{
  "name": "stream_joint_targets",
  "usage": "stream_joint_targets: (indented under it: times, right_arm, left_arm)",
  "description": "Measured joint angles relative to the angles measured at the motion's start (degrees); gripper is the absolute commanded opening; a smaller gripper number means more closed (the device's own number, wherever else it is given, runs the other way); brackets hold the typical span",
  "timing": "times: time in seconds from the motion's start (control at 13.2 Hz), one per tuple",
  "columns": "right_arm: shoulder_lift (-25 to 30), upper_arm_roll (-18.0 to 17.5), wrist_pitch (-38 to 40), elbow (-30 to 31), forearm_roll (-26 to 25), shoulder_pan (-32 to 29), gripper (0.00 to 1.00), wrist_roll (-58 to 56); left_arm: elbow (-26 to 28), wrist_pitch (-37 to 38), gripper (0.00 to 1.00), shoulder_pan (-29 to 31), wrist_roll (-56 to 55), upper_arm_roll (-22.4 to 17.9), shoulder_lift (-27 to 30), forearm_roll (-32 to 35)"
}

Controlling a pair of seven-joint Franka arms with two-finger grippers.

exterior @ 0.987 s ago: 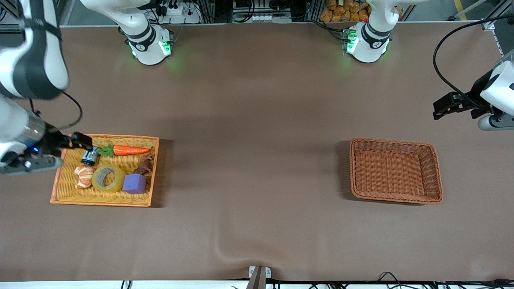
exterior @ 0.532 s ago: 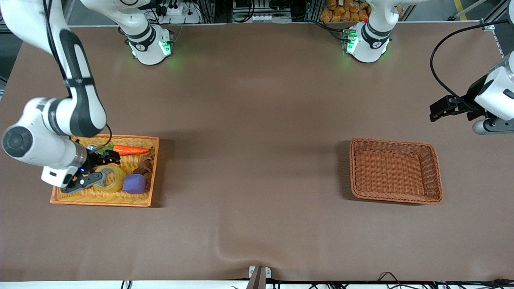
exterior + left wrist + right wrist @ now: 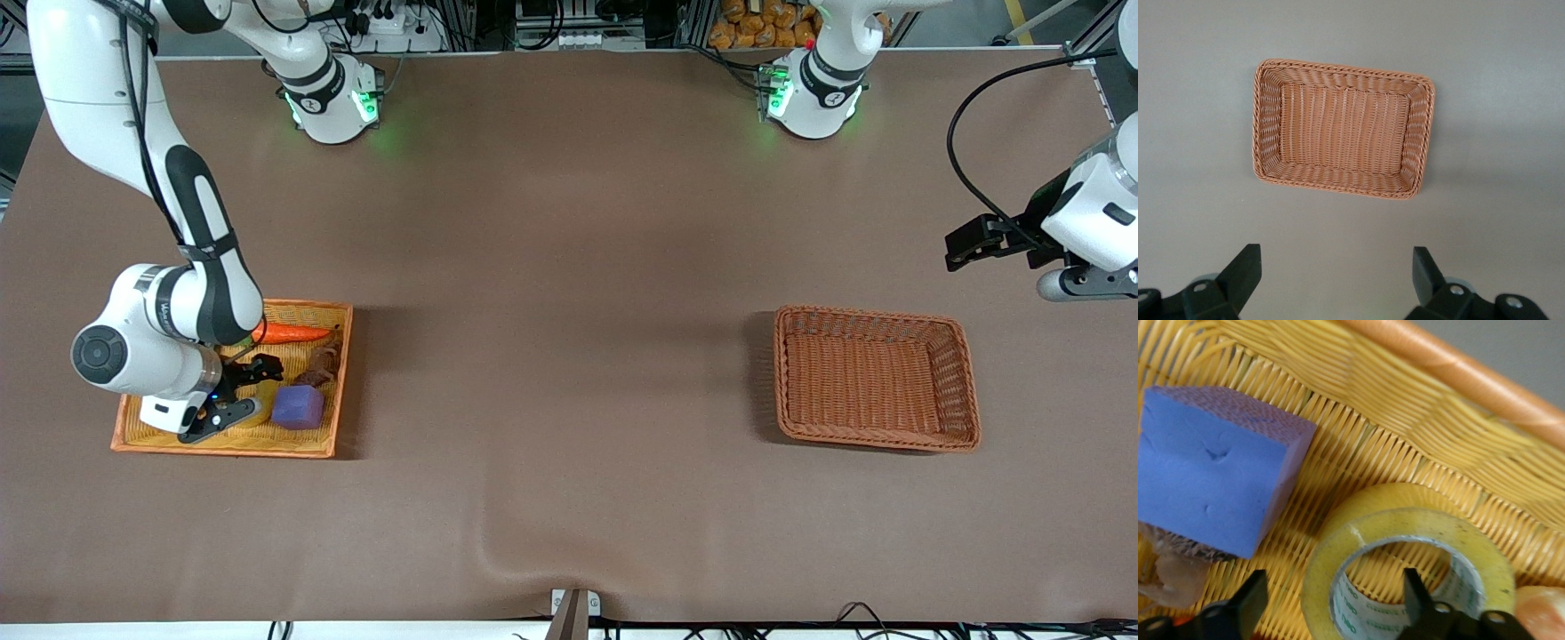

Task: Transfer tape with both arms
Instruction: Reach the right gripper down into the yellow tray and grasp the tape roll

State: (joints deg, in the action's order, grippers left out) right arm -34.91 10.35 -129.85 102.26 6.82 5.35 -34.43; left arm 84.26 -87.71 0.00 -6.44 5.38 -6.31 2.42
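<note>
The tape (image 3: 1405,547), a yellowish ring with a grey core, lies flat in the yellow wicker tray (image 3: 222,449). In the front view only its edge (image 3: 264,412) shows under my right gripper (image 3: 242,391). In the right wrist view that gripper (image 3: 1331,597) is open, low over the tape. One finger (image 3: 1245,600) is outside the ring on the purple cube's side. The other finger (image 3: 1418,593) is over the ring's hole. My left gripper (image 3: 965,249) hangs open and empty in the air beside the brown basket (image 3: 876,438). It shows open in the left wrist view (image 3: 1333,273).
The purple cube (image 3: 298,406) sits close beside the tape and shows in the right wrist view (image 3: 1211,473). A carrot (image 3: 289,333) and a brown piece (image 3: 322,363) also lie in the tray. The brown basket's rim (image 3: 1338,67) shows under the left wrist.
My right arm has swung from the tray's outer end in over the tray and lowered its open gripper onto the tape. My left gripper has drifted slightly toward the table's middle.
</note>
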Motion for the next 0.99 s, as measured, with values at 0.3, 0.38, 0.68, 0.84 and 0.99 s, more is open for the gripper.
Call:
stream_joint_targets:
  times: [0.3, 0.38, 0.68, 0.84, 0.99]
  right_arm:
    - [-0.26, 0.04, 0.31, -0.23, 1.05, -0.09, 0.00, -0.12]
    - [-0.02, 0.02, 1.22, -0.61, 1.12, -0.06, 0.00, -0.76]
    - [3.66, 0.04, 7.30, -3.29, 1.16, 0.00, 0.00, -4.16]
    - [6.79, -0.07, 14.47, -6.44, 1.18, 0.30, 0.00, -4.23]
    - [9.18, -0.30, 23.80, -11.67, 1.64, 1.99, 0.00, -2.45]
  left_arm:
    - [0.00, 0.00, 1.00, 0.00, 0.00, 0.00, -0.11, 0.00]
    - [0.00, 0.00, 1.00, 0.00, 0.00, 0.00, -0.14, 0.00]
    - [0.00, 0.02, 1.00, 0.01, 0.01, 0.02, -0.20, 0.00]
    - [0.00, 0.03, 1.00, 0.05, 0.01, 0.01, -0.26, 0.00]
    - [0.00, 0.04, 1.00, 0.06, 0.01, 0.01, -0.29, 0.00]
